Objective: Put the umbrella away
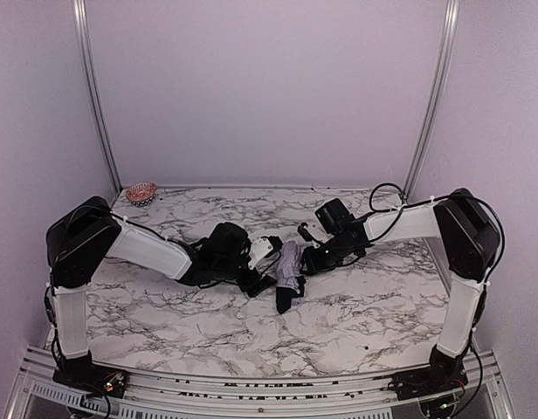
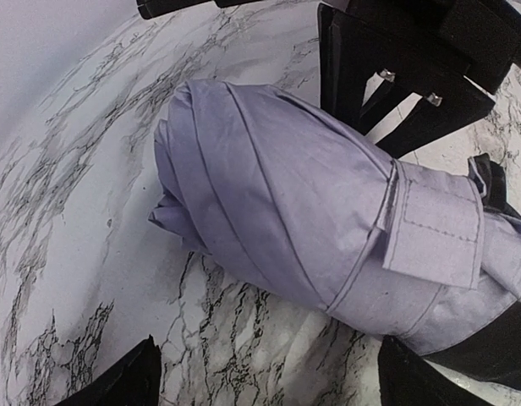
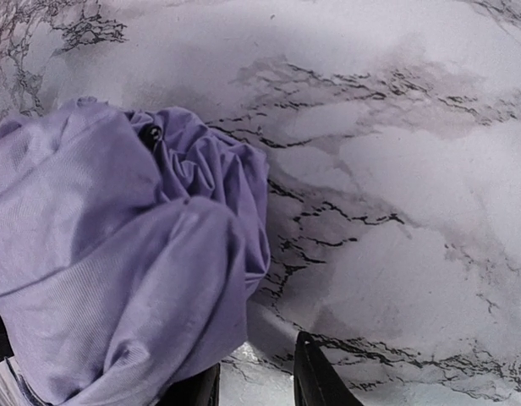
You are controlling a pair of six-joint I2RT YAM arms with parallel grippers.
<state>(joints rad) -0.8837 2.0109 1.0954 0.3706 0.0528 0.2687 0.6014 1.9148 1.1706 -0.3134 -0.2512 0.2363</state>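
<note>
Folded compact umbrella (image 2: 311,211) — pale lavender fabric in creased spirals, strap tab across it, black lining at one end — lies on the marble table (image 2: 66,254) just beyond the left gripper's (image 2: 273,376) wide-spread fingers. The right gripper (image 3: 256,381) stands narrow against the fabric — whether it grips cannot be told.

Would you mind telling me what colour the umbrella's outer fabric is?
Pale lavender; the left wrist view shows the umbrella best.

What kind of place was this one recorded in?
Probably a lab robot cell, not a home: marble-print tabletop, plain walls between aluminium posts, left arm and right arm bolted at the near edge.
</note>
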